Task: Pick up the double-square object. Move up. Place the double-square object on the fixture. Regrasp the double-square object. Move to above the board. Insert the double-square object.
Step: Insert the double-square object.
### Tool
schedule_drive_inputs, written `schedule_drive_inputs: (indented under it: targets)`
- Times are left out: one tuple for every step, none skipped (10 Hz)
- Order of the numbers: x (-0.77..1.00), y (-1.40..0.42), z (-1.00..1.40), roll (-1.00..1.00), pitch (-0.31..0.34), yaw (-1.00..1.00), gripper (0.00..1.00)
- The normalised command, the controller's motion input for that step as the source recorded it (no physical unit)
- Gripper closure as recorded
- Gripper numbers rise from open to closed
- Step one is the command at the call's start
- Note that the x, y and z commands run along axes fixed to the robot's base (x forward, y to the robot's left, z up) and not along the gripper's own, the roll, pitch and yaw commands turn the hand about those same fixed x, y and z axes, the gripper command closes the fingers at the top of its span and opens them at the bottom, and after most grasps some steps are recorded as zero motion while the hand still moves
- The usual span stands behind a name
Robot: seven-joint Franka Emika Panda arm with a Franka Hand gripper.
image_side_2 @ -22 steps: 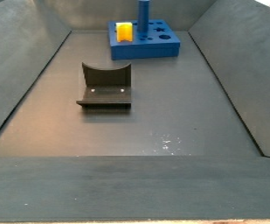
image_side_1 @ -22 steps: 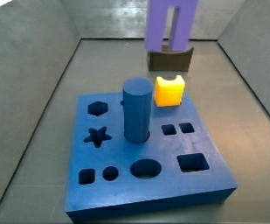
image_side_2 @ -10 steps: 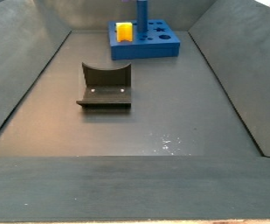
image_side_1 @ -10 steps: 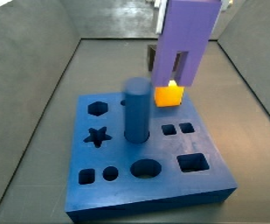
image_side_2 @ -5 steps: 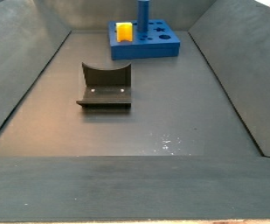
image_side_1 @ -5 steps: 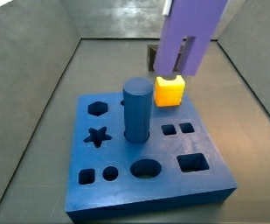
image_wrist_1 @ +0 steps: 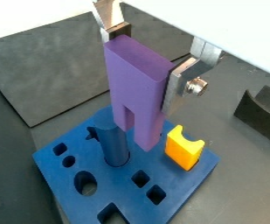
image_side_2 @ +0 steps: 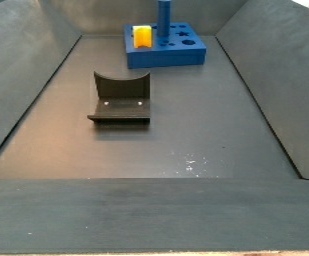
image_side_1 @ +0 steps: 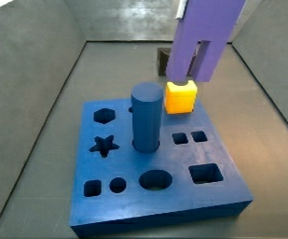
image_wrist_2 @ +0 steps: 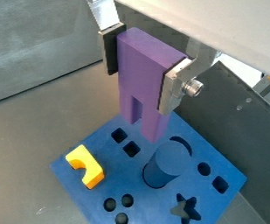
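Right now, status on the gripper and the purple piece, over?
Gripper shut on the double-square object, above the board. Prongs down, not yet inserted. Blue cylinder and yellow cube stand close by.

Grey bin floor (image_side_2: 184,150) carries two items: the blue board (image_side_2: 184,55) at top centre of a side view, flat on the floor, and the dark fixture (image_side_2: 119,100) left of centre, well apart from the board. The tool (image_wrist_1: 148,54) is above the board, not on the floor.
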Motion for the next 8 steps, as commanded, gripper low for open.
schedule_drive_inputs:
  targets:
    - [1.00, -0.11, -0.16, 0.16, 0.090, 0.01, 1.00]
    - [1.00, -0.16, -0.18, 0.14, 0.044, 0.00, 1.00]
    - [1.00, -0.20, -0.15, 0.09, 0.009, 0.00, 1.00]
    - [1.00, -0.21, -0.15, 0.10, 0.009, 0.00, 1.00]
    - [1.00, -0.20, -0.16, 0.10, 0.017, 0.00, 1.00]
    - [1.00, -0.08, -0.11, 0.12, 0.023, 0.03, 1.00]
    - [0.83, -0.07, -0.24, 0.16, 0.000, 0.22, 1.00]
    - [0.00, -0.05, 0.00, 0.06, 0.000, 0.10, 1.00]
